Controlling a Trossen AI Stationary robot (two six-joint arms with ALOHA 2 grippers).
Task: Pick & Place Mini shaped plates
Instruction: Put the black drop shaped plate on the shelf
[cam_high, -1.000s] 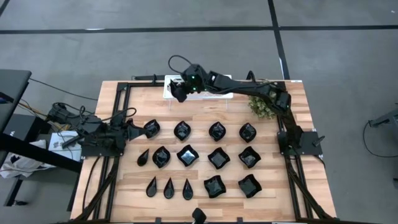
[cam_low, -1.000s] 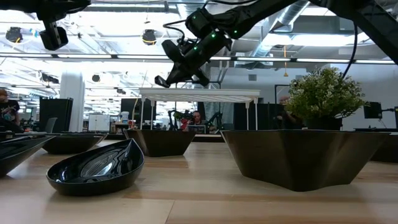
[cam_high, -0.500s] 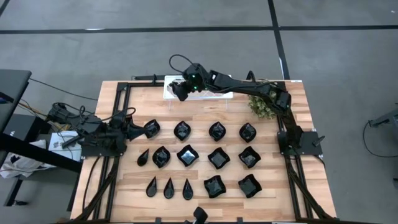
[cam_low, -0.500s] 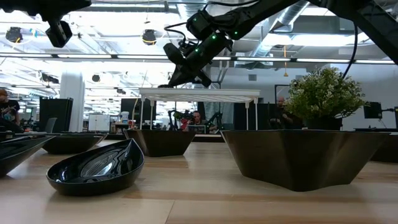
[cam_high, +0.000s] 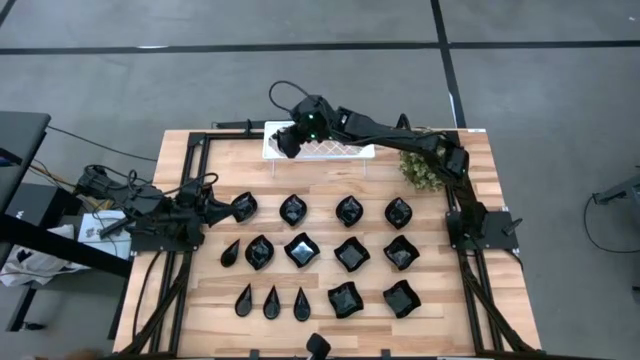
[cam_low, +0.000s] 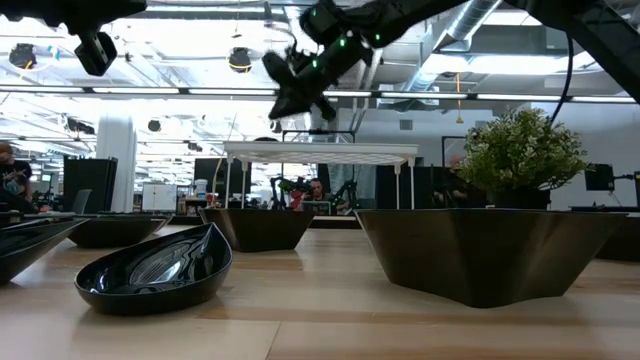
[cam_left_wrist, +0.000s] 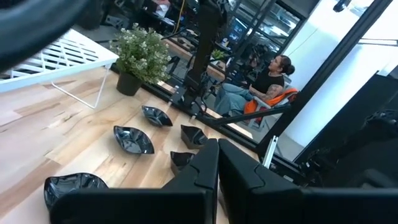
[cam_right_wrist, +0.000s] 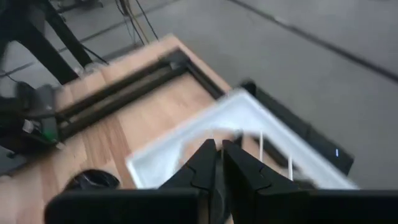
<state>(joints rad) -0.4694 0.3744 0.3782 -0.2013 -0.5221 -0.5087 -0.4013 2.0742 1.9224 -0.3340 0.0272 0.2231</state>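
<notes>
Fourteen mini shaped plates (cam_high: 300, 250) lie spread over the wooden worktop (cam_high: 470, 330) in three loose rows, all of them apart from both arms. At the left edge the left claw (cam_high: 212, 209) is raised, seen from above just beside the leftmost plate of the back row (cam_high: 243, 207); it does not touch that plate. Its wrist view shows its two dark fingers (cam_left_wrist: 205, 174) pressed together, clenched on nothing, and past them a few plates (cam_left_wrist: 133, 139) on the wood, the nearest one (cam_left_wrist: 74, 188) partly cut off by the claw body. A seated person (cam_left_wrist: 264, 84) shows beyond the worktop there.

Along the front row three narrow teardrop plates (cam_high: 272, 301) sit close together, with two square ones (cam_high: 344, 299) to their right. In the low view only a teardrop plate (cam_low: 156, 268) and three dark dishes (cam_low: 487, 254) are clear; the others are hidden behind them or cut off at the left edge.

Farther right, the right claw (cam_high: 285, 143) hangs over the left end of the white lattice rack (cam_high: 335, 151) at the back of the worktop. Its wrist view shows its fingers (cam_right_wrist: 202, 163) nearly touching, clenched and holding nothing, with the rack (cam_right_wrist: 236, 118) blurred beneath. In the low view this claw (cam_low: 292, 92) is smeared above the rack top (cam_low: 320, 151). A small potted plant (cam_high: 421, 168) stands at the right, partly under the arm.
</notes>
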